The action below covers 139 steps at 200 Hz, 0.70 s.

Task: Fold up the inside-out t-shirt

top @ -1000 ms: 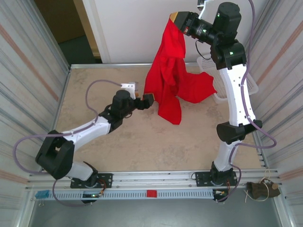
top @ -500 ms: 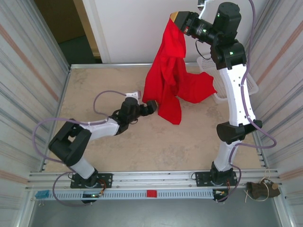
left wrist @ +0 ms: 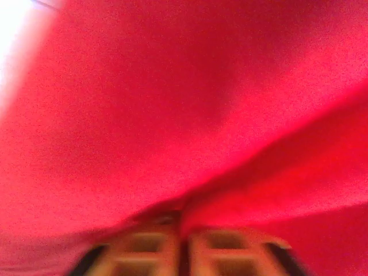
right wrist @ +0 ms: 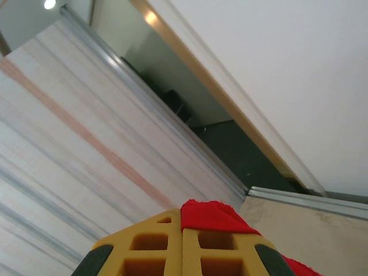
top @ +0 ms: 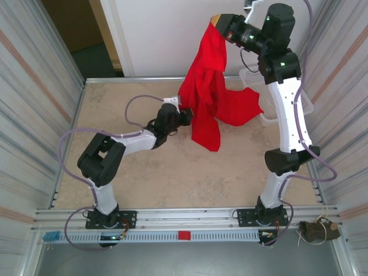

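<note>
Top external view: the table (top: pixel 172 178) is a beige, mottled slab with metal-edged sides. The inside-out t-shirt (top: pixel 210 100) hangs above the table's far right part as a bright red, bunched column. A wide flap of it spreads toward the table's right edge, and a narrow end drops low over the table's middle; I cannot tell whether that end touches the table.

The right arm (top: pixel 290 115) rises from the table's near right edge and reaches high over its far edge. The left arm (top: pixel 123 144) starts at the table's near left edge, folds back on itself and stretches low across the table toward its centre. A white basket (top: pixel 251 77) stands at the table's far right corner, partly hidden by the arm and the cloth.

The right gripper (top: pixel 217 22), high above the table's far edge, is clenched on the shirt's top. In the right wrist view its yellow fingers (right wrist: pixel 149 247) meet with red cloth (right wrist: pixel 210 215) pinched at the tips (right wrist: pixel 182 215).

The left gripper (top: pixel 185 117), low over the table's middle, presses into the shirt's left side. The left wrist view is blurred, but red cloth (left wrist: pixel 172 103) gathers in creases into the closed tips (left wrist: pixel 179 221), which grasp a fold.
</note>
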Each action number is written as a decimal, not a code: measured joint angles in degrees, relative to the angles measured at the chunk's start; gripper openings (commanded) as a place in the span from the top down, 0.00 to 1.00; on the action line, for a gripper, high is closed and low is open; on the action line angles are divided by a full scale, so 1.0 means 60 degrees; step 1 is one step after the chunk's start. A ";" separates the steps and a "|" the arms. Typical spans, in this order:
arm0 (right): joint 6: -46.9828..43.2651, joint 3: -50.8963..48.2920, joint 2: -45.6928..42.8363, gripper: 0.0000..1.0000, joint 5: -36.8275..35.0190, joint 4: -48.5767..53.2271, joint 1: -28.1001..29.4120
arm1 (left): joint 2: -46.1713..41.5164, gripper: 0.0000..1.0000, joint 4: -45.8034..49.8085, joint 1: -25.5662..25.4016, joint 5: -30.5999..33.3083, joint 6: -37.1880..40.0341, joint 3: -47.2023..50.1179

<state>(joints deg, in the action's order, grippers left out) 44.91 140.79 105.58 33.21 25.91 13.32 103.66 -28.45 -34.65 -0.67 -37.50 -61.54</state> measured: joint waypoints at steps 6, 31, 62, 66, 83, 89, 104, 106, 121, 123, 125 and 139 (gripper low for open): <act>0.0084 -0.0211 -0.0153 1.00 0.0000 -0.0022 -0.0266 | -0.0193 1.00 0.0146 0.0248 -0.0058 0.0109 0.0025; 0.0601 -0.0703 -0.0699 1.00 0.0015 -0.0146 -0.1588 | -0.1541 1.00 0.0867 0.1526 -0.0237 0.0517 0.0036; 0.1260 -0.0597 -0.0980 1.00 0.0295 -0.0412 -0.2342 | -0.3271 1.00 0.1971 0.3085 -0.0455 0.0973 -0.1180; 0.1330 -0.0539 -0.0984 1.00 0.0382 -0.0455 -0.2320 | -0.3388 1.00 0.2109 0.3235 -0.0470 0.0998 -0.1443; 0.1519 -0.0313 -0.0991 1.00 0.0656 -0.0627 -0.2051 | -0.3818 1.00 0.2594 0.3796 -0.0484 0.1111 -0.2659; 0.1559 -0.0248 -0.0994 1.00 0.0761 -0.0678 -0.1927 | -0.3912 1.00 0.2736 0.3956 -0.0484 0.1126 -0.3056; 0.1672 -0.0091 -0.1005 1.00 0.1016 -0.0754 -0.1625 | -0.4102 1.00 0.3009 0.4273 -0.0484 0.1144 -0.3858; 0.1683 -0.0073 -0.1009 1.00 0.1042 -0.0758 -0.1581 | -0.4127 1.00 0.3038 0.4302 -0.0484 0.1144 -0.3956; 0.1701 0.0015 -0.1049 1.00 0.1304 -0.0790 -0.1384 | -0.4237 1.00 0.3271 0.4459 -0.0474 0.1144 -0.4532; 0.1701 0.0018 -0.1060 1.00 0.1344 -0.0798 -0.1370 | -0.4255 1.00 0.3300 0.4473 -0.0470 0.1147 -0.4608; 0.1701 0.0018 -0.1071 1.00 0.1381 -0.0812 -0.1351 | -0.4258 1.00 0.3322 0.4481 -0.0466 0.1147 -0.4656; 0.1690 0.0018 -0.1173 1.00 0.1523 -0.0812 -0.1337 | -0.4291 1.00 0.3490 0.4539 -0.0455 0.1213 -0.5027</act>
<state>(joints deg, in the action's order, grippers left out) 55.05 140.90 98.54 42.35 21.04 5.30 77.91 -7.51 -7.42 -3.40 -30.22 -91.70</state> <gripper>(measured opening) 0.043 0.047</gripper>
